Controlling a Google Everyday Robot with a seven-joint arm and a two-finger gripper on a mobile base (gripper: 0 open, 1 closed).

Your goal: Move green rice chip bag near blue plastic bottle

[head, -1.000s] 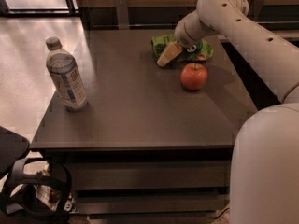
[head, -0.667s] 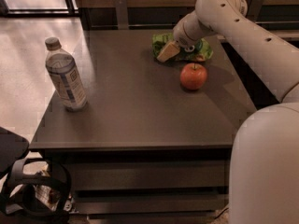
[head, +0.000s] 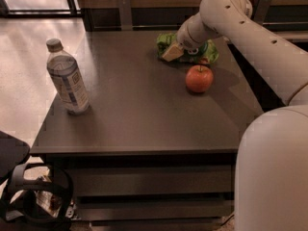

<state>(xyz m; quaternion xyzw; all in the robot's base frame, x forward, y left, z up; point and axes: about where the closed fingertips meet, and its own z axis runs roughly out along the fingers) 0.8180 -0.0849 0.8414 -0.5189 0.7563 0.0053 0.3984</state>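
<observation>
Dark table (head: 134,114), flat top, fills the middle of the view. Shelves or drawers show under its near edge.

Bottle (head: 67,78): upright near the table's left edge, grey cap on, white-and-blue label facing the camera. Nothing beside it.

Bag (head: 210,53): at the far side of the table, right of centre, lying crumpled on the top. Green foil shows on both sides of the gripper, more of it on the right.

Gripper (head: 173,52): low over the left part of the bag, its tan end against the foil. Whether it is clamped on the bag or only resting there, cannot tell. The bag looks to be on the table, not lifted.

Arm (head: 250,28): white, comes in from the right, rises over the far right corner, then bends down and left to the gripper.

Apple (head: 199,78): red-orange, stem up, on the near side of the bag and just beside it. Touching or a small gap, cannot tell.

Bag and bottle are well apart, with most of the table's width between them. The apple lies on the bag's side.

Robot body (head: 274,172): large white mass filling the near right corner, in front of the table's edge.

Floor (head: 24,57): pale and glossy, to the left. A black looped object (head: 29,196) sits low at the near left, below the table's edge; what it is, unclear.
</observation>
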